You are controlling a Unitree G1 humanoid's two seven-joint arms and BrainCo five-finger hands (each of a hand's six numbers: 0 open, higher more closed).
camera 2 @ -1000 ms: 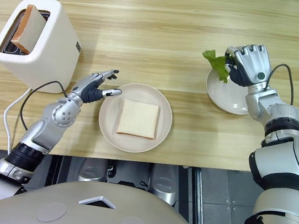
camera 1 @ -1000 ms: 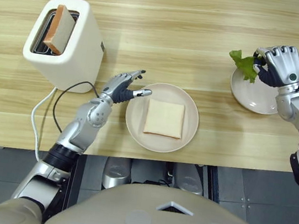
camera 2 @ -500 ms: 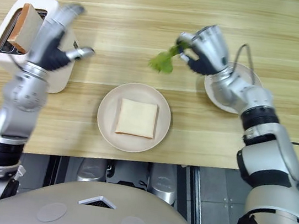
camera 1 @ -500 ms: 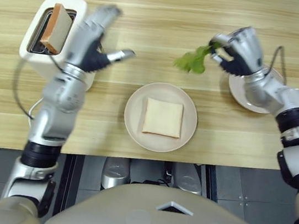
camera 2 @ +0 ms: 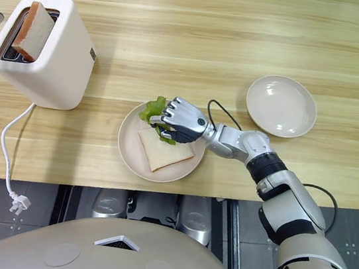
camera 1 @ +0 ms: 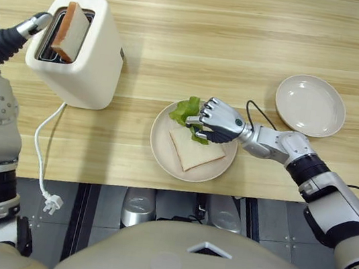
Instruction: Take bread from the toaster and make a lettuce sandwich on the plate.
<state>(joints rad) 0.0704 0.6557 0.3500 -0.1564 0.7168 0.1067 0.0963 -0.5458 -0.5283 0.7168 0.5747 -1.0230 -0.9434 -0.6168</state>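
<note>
A white toaster (camera 1: pixel 84 54) stands at the table's left with one toasted slice (camera 1: pixel 71 22) upright in its slot. My left hand (camera 1: pixel 3 33) is raised just left of the toaster, fingers spread, touching nothing. Near the front edge sits a beige plate (camera 1: pixel 160 153) holding a pale bread slice (camera 1: pixel 198 156), turned askew. My right hand (camera 1: pixel 216 121) rests over the slice's far edge, shut on a green lettuce leaf (camera 1: pixel 185 110) that hangs over the plate's back rim.
A smaller empty plate (camera 1: pixel 311 105) lies at the right. The toaster's white cord and plug (camera 1: pixel 49 204) hang over the front edge of the table. Bare wood lies behind the plates.
My right hand carried the lettuce from the small plate down onto the bread plate. My left hand swung from beside the plate up to the toaster's left side. The slice on the plate rotated.
</note>
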